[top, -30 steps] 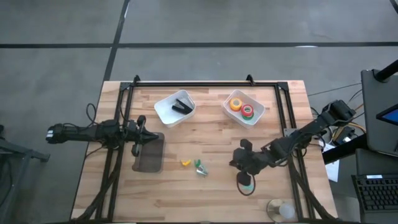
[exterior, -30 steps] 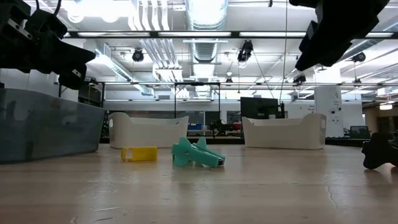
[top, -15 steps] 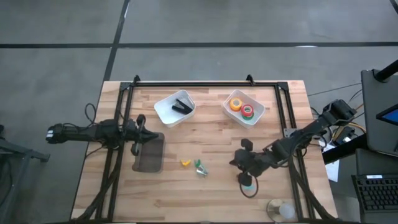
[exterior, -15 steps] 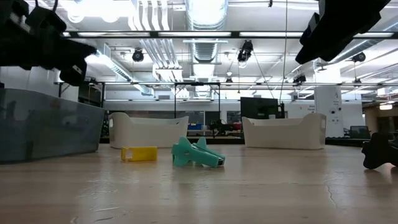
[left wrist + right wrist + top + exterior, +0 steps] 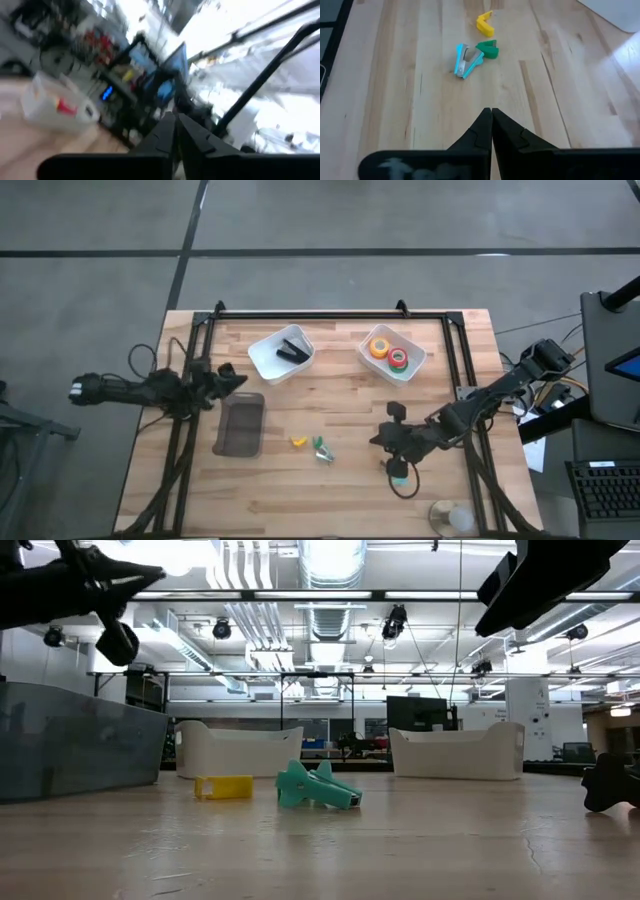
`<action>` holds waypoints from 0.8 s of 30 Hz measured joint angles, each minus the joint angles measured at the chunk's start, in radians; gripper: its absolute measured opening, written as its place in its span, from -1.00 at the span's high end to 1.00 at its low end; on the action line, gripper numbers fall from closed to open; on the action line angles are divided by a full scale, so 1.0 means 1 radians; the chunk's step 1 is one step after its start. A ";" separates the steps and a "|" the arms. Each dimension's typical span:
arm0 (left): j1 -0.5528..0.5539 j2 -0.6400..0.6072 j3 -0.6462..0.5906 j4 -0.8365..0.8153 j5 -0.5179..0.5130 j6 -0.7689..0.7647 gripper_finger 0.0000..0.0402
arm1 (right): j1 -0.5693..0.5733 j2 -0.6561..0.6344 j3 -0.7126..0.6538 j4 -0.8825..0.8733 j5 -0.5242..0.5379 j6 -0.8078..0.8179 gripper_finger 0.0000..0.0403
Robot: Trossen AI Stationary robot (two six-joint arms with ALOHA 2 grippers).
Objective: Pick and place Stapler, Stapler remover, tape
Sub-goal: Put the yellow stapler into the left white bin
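Arms are reaching in from opposite sides of the table (image 5: 300, 495): the left one is stretching level along its own edge, its pincer, the left gripper (image 5: 232, 379), hanging raised beside the far end of a dark tray (image 5: 240, 426), with both fingers pressed together on nothing in the left wrist view. The right arm is slanting in from the far right edge, folding down at the elbow, and the right gripper (image 5: 378, 438) is sitting low over the boards with its fingers likewise closed tip to tip and empty. Ahead of those closed tips three stapler removers are lying: a blue one (image 5: 467, 60) nearest, a green one (image 5: 487, 50) touching it just beyond, and a yellow one (image 5: 485, 23) a little farther on. A green tape roll (image 5: 399, 474) is lying on the wood just behind that gripper, under the wrist. The stapler (image 5: 292, 348) is resting in a white bin (image 5: 262, 358) well beyond the left gripper's tip, its long axis running diagonally across the bin. Orange tape (image 5: 379, 347) and red tape (image 5: 399, 359) are sitting in a second white bin (image 5: 412, 369), far off to the right gripper's side. No readable writing is showing on any of these.
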 joint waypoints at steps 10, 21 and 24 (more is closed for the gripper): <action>-0.111 0.375 0.128 0.179 -0.034 0.015 0.12 | 0.000 -0.013 0.000 0.000 0.005 -0.065 0.96; -0.165 0.784 0.514 -0.180 -0.036 0.057 -0.14 | 0.007 -0.145 -0.095 0.162 -0.001 -0.182 0.96; -0.197 0.884 0.648 -0.516 -0.065 0.020 -0.14 | 0.012 -0.195 -0.118 0.166 -0.004 -0.166 0.96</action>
